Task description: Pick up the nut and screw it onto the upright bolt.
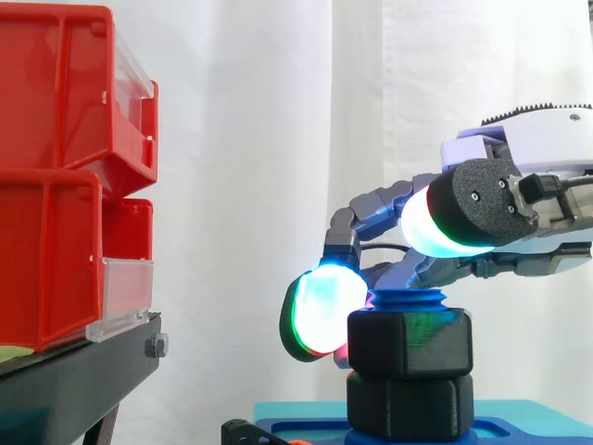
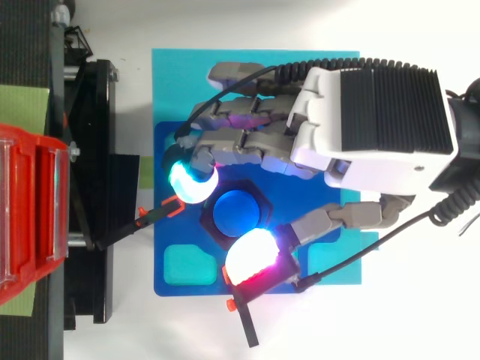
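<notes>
A black hexagonal nut (image 1: 409, 343) sits on the upright blue bolt (image 1: 408, 300), whose round top shows through the nut's hole (image 2: 238, 212). Under it on the same bolt is a second black hexagonal piece (image 1: 410, 404). My hand (image 2: 375, 120) reaches in from the right and hangs over and around the nut, its palm (image 1: 547, 139) higher than the bolt's top. Whether it grips the nut I cannot make out. The bolt stands on a dark blue holder (image 2: 180, 247) that lies on a cyan plate (image 2: 172, 75).
Stacked red bins (image 1: 56, 176) on a black stand (image 1: 83, 371) are at the left, close to the plate's edge. A thin black bar with orange tips (image 2: 150, 217) lies from the stand towards the nut, and another (image 2: 246, 326) sticks out at the plate's near edge.
</notes>
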Controlling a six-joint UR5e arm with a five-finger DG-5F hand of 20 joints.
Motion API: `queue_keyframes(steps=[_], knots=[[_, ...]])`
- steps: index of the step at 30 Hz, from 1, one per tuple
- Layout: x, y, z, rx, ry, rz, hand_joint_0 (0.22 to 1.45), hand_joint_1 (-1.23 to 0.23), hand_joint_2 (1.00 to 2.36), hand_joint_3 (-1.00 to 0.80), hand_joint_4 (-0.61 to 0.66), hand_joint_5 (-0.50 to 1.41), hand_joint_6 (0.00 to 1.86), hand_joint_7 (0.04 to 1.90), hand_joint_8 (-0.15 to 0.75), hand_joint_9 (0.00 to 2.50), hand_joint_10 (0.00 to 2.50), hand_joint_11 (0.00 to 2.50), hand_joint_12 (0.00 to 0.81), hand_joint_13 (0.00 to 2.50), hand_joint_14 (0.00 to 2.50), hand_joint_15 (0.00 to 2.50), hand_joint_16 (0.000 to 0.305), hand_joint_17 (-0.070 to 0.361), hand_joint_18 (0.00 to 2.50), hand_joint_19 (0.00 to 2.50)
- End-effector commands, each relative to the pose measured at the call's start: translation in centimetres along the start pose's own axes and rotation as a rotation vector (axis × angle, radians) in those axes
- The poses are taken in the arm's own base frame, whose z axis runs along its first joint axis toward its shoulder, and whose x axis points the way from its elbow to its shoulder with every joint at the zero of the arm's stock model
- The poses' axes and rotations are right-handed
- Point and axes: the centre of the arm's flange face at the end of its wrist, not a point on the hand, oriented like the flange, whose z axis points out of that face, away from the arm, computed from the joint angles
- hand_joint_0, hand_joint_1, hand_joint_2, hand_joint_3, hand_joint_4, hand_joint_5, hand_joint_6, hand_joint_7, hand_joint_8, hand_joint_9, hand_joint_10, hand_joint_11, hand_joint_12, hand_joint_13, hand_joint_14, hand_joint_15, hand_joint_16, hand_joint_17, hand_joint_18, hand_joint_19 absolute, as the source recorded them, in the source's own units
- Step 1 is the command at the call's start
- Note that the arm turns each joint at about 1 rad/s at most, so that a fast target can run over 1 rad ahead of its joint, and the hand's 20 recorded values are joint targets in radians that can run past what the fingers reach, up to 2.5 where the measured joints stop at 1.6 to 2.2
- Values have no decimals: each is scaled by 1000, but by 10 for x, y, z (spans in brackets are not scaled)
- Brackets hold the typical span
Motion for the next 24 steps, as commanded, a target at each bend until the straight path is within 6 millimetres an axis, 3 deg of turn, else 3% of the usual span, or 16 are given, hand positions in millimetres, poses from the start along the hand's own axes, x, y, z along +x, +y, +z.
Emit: queue_keyframes(steps=[1, 12, 24], knots=[[0, -2, -1, 7, 8, -2, 485, -320, 1000, -500, 184, -78, 503, 1183, 267, 719, 0, 0, 310, 403, 0, 0, 38, 86, 142, 0], [-7, -17, -4, 20, 18, -5, 496, -340, 1000, -500, 182, -18, 502, 1404, 269, 814, 0, 21, 297, 463, 0, 0, 35, 80, 191, 0], [-23, -42, -7, 18, 16, -7, 506, -343, 1000, -500, 90, 28, 583, 1274, 242, 1043, 0, 10, 260, 581, 0, 0, 32, 71, 312, 10]])
